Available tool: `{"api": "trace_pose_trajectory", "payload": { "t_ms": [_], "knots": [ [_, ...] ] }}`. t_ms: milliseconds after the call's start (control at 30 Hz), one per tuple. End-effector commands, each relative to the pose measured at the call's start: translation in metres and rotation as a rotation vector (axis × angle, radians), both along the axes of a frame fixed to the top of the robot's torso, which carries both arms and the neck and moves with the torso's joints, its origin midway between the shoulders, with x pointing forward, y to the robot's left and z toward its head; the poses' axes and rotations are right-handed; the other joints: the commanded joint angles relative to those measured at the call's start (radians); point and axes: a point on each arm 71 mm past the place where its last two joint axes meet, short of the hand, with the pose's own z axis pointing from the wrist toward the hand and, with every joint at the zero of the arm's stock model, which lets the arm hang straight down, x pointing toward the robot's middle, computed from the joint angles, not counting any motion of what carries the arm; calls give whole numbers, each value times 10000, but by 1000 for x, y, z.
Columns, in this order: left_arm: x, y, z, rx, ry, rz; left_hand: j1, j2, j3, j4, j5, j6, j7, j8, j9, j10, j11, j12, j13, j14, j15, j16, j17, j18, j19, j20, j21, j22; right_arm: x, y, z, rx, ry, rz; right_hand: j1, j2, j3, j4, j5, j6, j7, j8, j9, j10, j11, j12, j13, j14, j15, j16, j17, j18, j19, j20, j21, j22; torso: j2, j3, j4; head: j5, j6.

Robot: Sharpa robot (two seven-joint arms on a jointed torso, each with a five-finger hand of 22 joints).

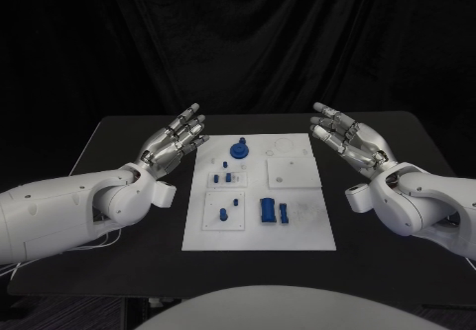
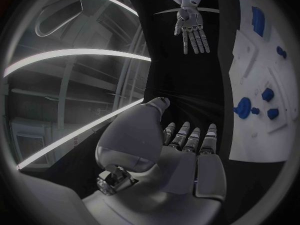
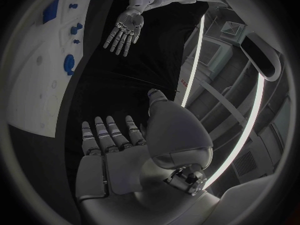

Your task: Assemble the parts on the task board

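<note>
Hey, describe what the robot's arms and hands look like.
Both arms are smooth, rounded white shells. The left hand and right hand are silver metal with segmented fingers and pale fingertips. Thin white cables trail beneath the left arm. No markings are legible.

task board (image 1: 298,234): matt white plastic | table (image 1: 129,137): matt black | parts (image 1: 267,210): blue plastic
</note>
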Motion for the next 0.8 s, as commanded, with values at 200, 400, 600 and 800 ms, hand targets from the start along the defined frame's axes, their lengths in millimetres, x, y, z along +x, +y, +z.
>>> {"api": "trace_pose_trajectory", "payload": {
  "t_ms": [200,400,600,800],
  "knots": [
    [9,-12,6,-705,-1244,39,-483,385,-1368,769,-133,-77,-373,-47,-13,-285,-614,-575,-80,3,27,-35,-19,155,-126,-105,-81,-210,-7,-9,-16,1239,-115,406,-17,304,-931,1,-952,-1345,-1005,-743,-932,-975,-888,-1105,-1058,-1203,-334,-930,-385,-125,-439,10,-97,-846,-407,152,-186,85,1],
    [11,-15,-3,83,-73,-17,-5574,-201,-1432,-346,-2026,-889,215,-192,-161,-458,-493,-1194,-227,3,-397,-35,-19,-487,-291,-985,-208,-791,-2,-8,-19,603,221,-141,-4585,-506,-283,-1099,-2297,-2123,-312,-951,-1202,-1172,-1752,-1856,-1614,-1534,-1047,-1492,-645,-772,-950,-1106,-309,-1613,-337,96,-104,27,104],
    [15,-24,-2,438,-73,637,-7309,-446,-1432,-752,-2661,-889,1084,-192,-161,-458,-493,-1194,-227,3,-1144,-35,-19,-655,-291,-1298,-208,-791,11,6,-17,805,353,-1144,-6188,-506,-30,-1487,-2726,-2123,-89,-951,-1202,-1172,-1752,-2098,-1614,-1534,-1326,-2362,-645,-772,-950,-1516,-309,-1873,-451,47,-78,-84,613],
    [21,-37,1,966,-7,1762,-8601,-1324,-1432,-1047,-3132,-889,1084,-192,-161,-458,-493,-1194,-227,3,-1144,-35,-19,-783,-291,-1511,-208,-791,28,27,-15,1206,805,-2700,-7386,-506,833,-1777,-3040,-2123,729,-951,-1202,-1172,-1752,-2958,-1614,-1534,-1512,-2362,-645,-772,-950,-1813,-309,-2067,-640,-33,-36,-268,1458]
  ]
}}
